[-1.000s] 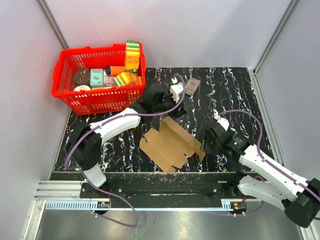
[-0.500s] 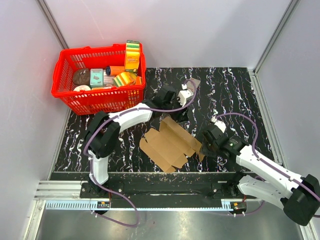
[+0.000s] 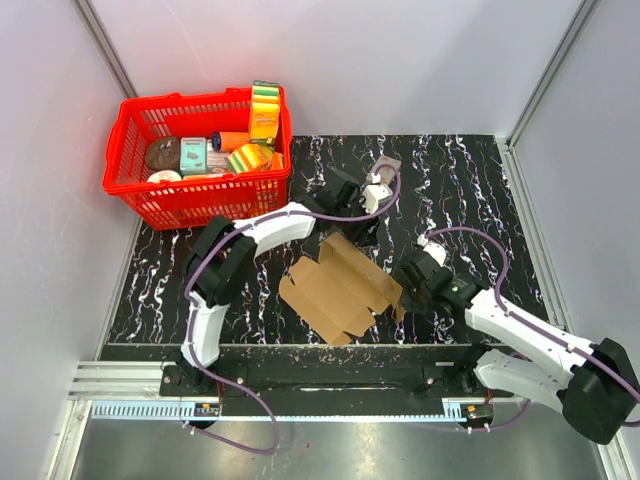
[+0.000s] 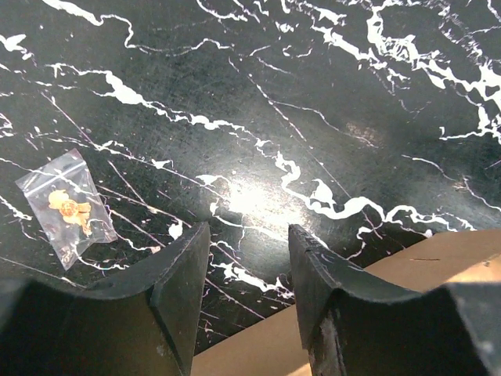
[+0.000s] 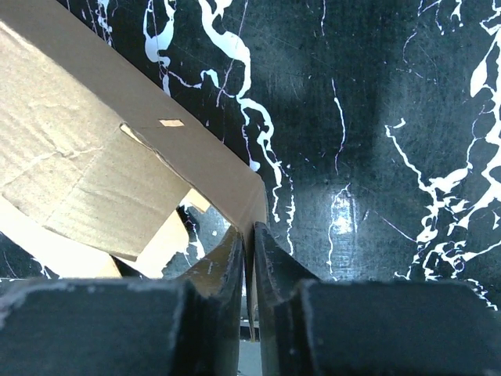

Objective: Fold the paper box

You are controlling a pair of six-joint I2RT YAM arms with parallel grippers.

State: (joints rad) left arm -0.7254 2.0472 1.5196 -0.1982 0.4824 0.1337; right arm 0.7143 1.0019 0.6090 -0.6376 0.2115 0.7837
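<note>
Closed since a second ago, the right gripper (image 5: 250, 235) is clamped on a flap of the paper box (image 3: 340, 288), partly folded, with one long side standing up; the left gripper (image 4: 249, 258) is held half-open, empty. Light, bendy card: edges are best pinched.

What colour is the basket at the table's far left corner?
The basket is red, best seen in the top external view.

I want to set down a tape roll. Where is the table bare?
Far right corner, between the small packet and the wall, is bare; so is the strip left of the left arm, by the red basket. The middle is crowded by the paper box and right arm.
</note>
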